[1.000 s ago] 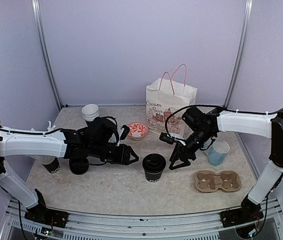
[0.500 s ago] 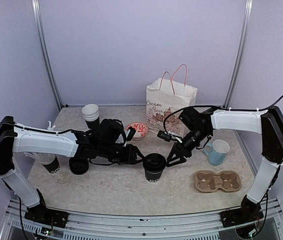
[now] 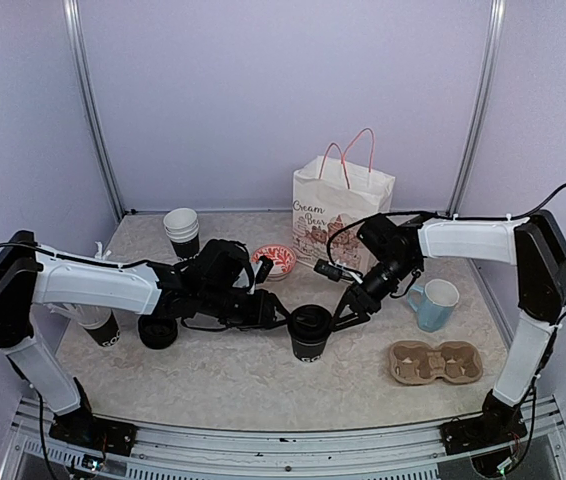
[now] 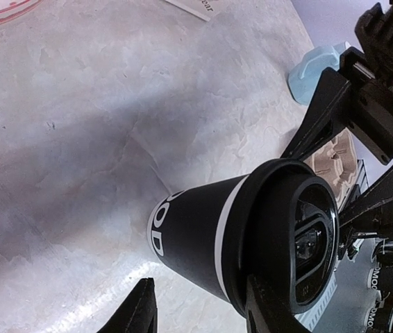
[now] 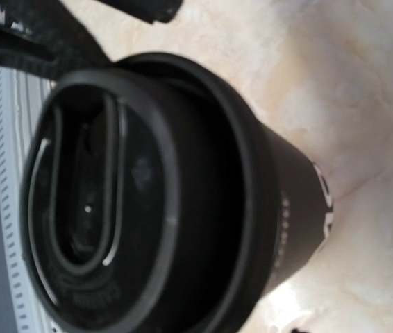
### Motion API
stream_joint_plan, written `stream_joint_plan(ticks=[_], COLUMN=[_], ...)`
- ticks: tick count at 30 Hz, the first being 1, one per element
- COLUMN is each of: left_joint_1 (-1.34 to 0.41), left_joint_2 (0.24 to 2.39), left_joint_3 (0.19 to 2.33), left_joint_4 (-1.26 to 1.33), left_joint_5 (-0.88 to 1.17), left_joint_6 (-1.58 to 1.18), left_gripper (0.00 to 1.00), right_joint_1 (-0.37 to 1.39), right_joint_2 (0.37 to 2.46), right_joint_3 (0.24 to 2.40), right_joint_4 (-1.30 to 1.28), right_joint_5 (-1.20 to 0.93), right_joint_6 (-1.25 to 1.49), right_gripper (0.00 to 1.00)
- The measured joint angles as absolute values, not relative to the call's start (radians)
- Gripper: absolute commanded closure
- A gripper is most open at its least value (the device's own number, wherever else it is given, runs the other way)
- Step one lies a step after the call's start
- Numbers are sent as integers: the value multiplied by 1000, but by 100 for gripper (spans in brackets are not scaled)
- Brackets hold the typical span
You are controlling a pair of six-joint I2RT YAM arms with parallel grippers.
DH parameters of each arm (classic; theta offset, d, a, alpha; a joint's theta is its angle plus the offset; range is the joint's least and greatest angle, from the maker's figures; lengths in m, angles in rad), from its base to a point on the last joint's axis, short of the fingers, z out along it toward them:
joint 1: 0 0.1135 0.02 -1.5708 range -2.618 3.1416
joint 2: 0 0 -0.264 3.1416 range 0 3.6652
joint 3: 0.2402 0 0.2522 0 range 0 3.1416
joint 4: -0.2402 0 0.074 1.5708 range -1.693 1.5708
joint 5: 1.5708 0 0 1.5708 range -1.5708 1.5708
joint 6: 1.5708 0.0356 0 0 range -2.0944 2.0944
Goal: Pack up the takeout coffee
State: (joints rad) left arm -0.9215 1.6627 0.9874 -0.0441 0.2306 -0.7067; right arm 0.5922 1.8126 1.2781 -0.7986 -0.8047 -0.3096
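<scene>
One takeout coffee (image 3: pixel 309 333) stands upright at the table's front centre: a black paper cup with white lettering and a black lid. My left gripper (image 3: pixel 279 316) reaches it from the left and is open. In the left wrist view the cup (image 4: pixel 196 232) lies between the fingers: one finger (image 4: pixel 269 312) crosses the lid, while the other stands clear of the wall. My right gripper (image 3: pixel 348 312) is open, its tips at the cup's right side. The lid fills the right wrist view (image 5: pixel 148 201) and hides those fingers.
Behind the cup stands a white paper bag (image 3: pixel 343 205) with pink handles. A cardboard cup carrier (image 3: pixel 436 362) lies at the front right and a light-blue mug (image 3: pixel 435 303) behind it. At the left are a red patterned bowl (image 3: pixel 274 260), stacked white cups (image 3: pixel 181 225) and a black-and-white cup and a black lid (image 3: pixel 158 330).
Both arms have closed in on the lidded cup, the left gripper moving right and the right gripper moving left. The cup has not moved.
</scene>
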Motion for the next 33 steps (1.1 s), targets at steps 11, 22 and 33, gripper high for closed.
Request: stream_joint_plan(ticks=[11,22,33], left_joint_1=[-896,-883,-876], left_joint_2=[1671,1685,1685], left_joint_3=[965,956,957], left_joint_4=[12,59,59], left_joint_5=[237,254,253], left_joint_6=[-722,-725,-712], left_gripper=[61,63,63], right_joint_1=[579,579,577], right_joint_2=[1874,1850,1904], right_joint_3=[1305,1275,1327], right_joint_4=[-811,-768,-831], right_joint_5=[-901,-883,-932], right_joint_6=[-237,-233,-208], right_gripper=[64,68,75])
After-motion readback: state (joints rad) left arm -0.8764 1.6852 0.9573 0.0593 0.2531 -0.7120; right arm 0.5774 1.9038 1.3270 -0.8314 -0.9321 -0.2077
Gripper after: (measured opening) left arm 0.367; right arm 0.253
